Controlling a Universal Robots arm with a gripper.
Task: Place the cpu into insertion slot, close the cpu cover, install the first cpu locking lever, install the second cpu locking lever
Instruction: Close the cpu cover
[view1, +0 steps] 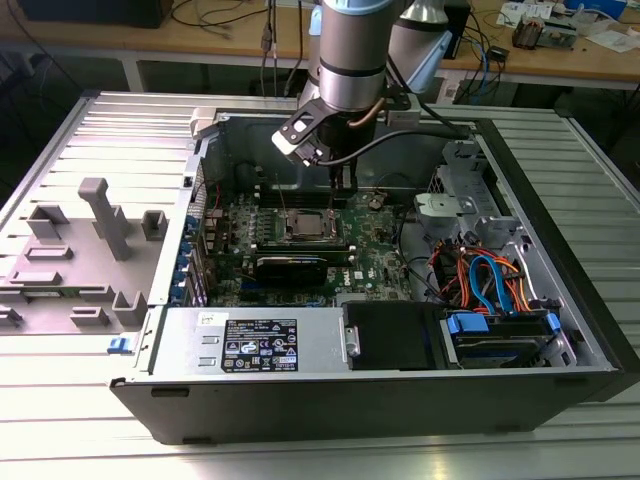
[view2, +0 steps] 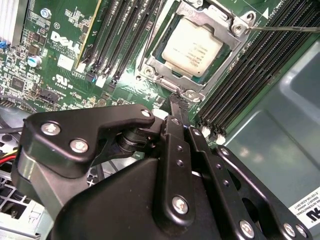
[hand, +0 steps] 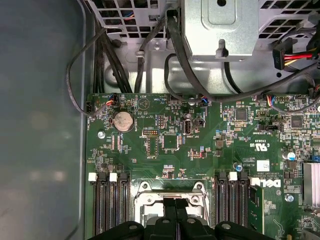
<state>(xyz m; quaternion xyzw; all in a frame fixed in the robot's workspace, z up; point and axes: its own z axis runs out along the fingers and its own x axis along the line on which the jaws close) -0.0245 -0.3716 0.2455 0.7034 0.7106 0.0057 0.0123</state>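
Gripper: fingers pressed together, gripping nothing.
Cpu: just beyond the fingertips, untouched.
Cover: flat around it, edge beside fingertips.

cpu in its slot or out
In: the cpu lies flat and seated, its metal top showing through the cpu cover framing it.

exterior view: off the arm, high, angled down over the whole open computer case and the arm | first wrist view: near, facing straight onto the green board | second wrist view: nearer, slanted past the gripper | shared in both wrist views: board, socket
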